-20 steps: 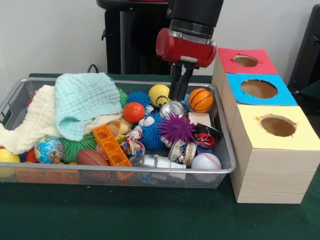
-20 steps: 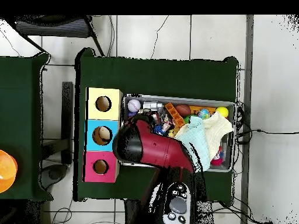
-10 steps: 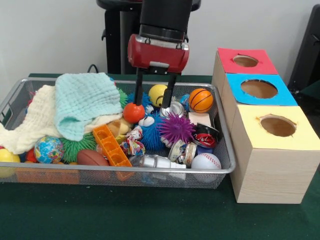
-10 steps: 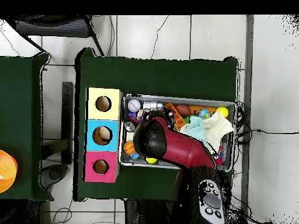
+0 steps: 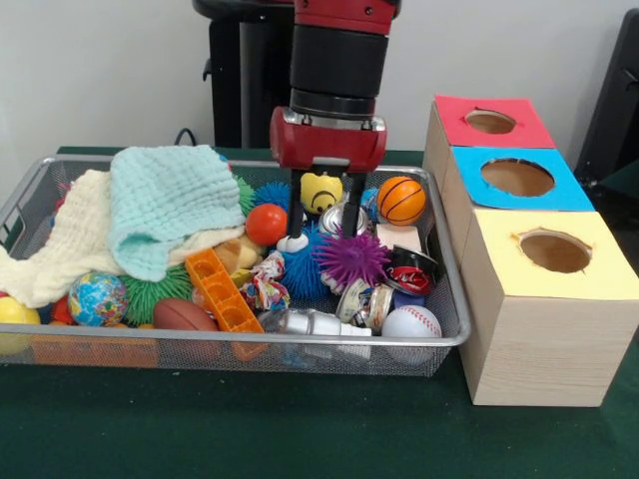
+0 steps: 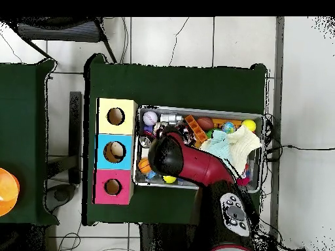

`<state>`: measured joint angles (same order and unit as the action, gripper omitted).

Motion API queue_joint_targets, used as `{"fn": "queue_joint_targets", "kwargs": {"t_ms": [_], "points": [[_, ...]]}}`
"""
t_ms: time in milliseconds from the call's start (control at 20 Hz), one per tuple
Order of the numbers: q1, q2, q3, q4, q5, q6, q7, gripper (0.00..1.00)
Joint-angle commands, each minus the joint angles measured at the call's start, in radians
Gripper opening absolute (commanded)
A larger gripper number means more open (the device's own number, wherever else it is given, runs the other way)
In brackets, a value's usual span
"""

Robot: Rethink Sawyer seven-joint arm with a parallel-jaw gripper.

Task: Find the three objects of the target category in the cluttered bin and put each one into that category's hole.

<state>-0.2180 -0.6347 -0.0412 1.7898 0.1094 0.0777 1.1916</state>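
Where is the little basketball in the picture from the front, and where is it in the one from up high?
Front view: the little basketball lies in the bin's far right corner, near the red-topped box.
Overhead view: the same ball sits at the bin's lower left corner, next to the blue-topped box and partly under the red arm.
Shared landmark: the row of three boxes beside the bin.
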Motion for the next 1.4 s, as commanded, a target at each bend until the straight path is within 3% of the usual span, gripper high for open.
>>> {"fn": "queue_joint_targets", "kwargs": {"t_ms": [50,350,550,850,1100,1400], "points": [[-0.039,0.025,0.152,0.131,-0.005,-0.165,0.329,1.00],[-0.064,0.084,0.178,0.138,-0.054,-0.357,0.364,1.00],[-0.068,0.104,0.182,0.089,-0.043,-0.354,0.337,1.00],[-0.022,0.111,0.124,0.045,-0.003,-0.356,0.322,1.00],[0.049,0.072,0.010,-0.005,0.030,-0.217,0.227,1.00],[0.070,0.033,-0.067,-0.090,-0.003,-0.094,0.166,1.00]]}}
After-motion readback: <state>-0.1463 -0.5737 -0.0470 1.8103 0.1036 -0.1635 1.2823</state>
